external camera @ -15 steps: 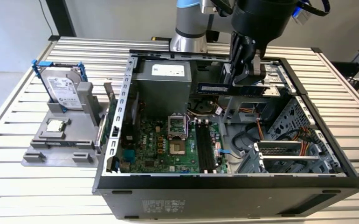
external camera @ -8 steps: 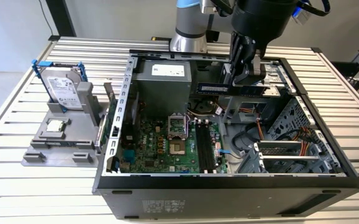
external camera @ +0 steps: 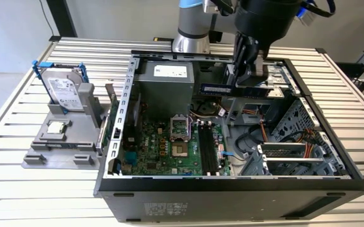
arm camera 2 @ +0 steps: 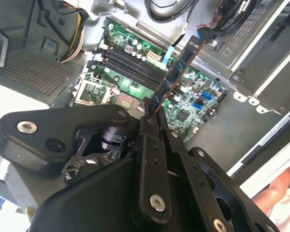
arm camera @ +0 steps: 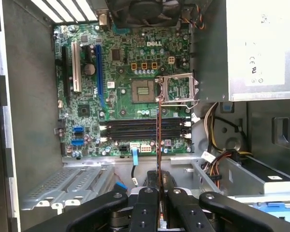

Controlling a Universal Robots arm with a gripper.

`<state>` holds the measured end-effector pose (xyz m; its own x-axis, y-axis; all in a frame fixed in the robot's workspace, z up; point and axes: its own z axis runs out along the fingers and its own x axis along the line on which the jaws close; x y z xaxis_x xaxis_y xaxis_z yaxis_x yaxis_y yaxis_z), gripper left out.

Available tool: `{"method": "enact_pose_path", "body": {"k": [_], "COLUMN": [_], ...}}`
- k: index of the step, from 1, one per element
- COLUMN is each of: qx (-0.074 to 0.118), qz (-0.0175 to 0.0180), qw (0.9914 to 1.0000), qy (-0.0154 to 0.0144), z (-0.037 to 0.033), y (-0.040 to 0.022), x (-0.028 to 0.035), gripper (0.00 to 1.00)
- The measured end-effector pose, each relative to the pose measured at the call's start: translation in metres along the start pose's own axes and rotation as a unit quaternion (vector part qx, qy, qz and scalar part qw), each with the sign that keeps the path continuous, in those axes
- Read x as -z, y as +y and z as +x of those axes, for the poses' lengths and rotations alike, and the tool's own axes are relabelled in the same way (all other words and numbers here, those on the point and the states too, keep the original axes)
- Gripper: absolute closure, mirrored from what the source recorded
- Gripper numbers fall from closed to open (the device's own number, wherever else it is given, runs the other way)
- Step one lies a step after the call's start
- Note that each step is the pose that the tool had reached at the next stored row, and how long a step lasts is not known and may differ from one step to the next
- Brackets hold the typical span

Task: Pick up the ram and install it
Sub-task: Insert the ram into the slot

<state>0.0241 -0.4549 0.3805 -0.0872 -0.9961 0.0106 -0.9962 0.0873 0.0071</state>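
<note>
My gripper (external camera: 253,88) hangs over the back right part of the open computer case (external camera: 116,142) and is shut on the ram (external camera: 223,88). The ram is a long dark board held level on its edge, sticking out toward the exterior view's left. In the second wrist view the ram (arm camera 2: 181,67) juts out from between the black fingers (arm camera 2: 150,140). In the first wrist view the ram (arm camera: 158,140) shows edge-on, crossing above the black memory slots (arm camera: 145,128) at roughly a right angle. The slots (external camera: 209,149) lie well below on the green motherboard (external camera: 160,149).
A grey stand (external camera: 62,151) left of the case holds a silver hard drive in a blue frame (external camera: 65,90) and a small square processor chip (external camera: 56,126). Inside the case are the power supply (external camera: 166,80), the open CPU socket (external camera: 178,137), loose cables (external camera: 251,142) and a drive cage (external camera: 295,156).
</note>
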Motion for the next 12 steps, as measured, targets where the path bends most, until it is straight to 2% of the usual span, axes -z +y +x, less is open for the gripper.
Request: {"method": "enact_pose_path", "body": {"k": [3, 6, 12], "qx": [-0.018, -0.037, -0.042], "qz": [-0.0002, -0.0004, -0.0004], "qw": [0.99984, 0.99931, 0.99913], "qy": [-0.0001, -0.0003, -0.0003], "z": [0.0, 0.0, 0.0], "y": [0.0, 0.0, 0.0], "x": [0.0, 0.0, 0.0], "gripper": [1.0, 1.0, 1.0]}}
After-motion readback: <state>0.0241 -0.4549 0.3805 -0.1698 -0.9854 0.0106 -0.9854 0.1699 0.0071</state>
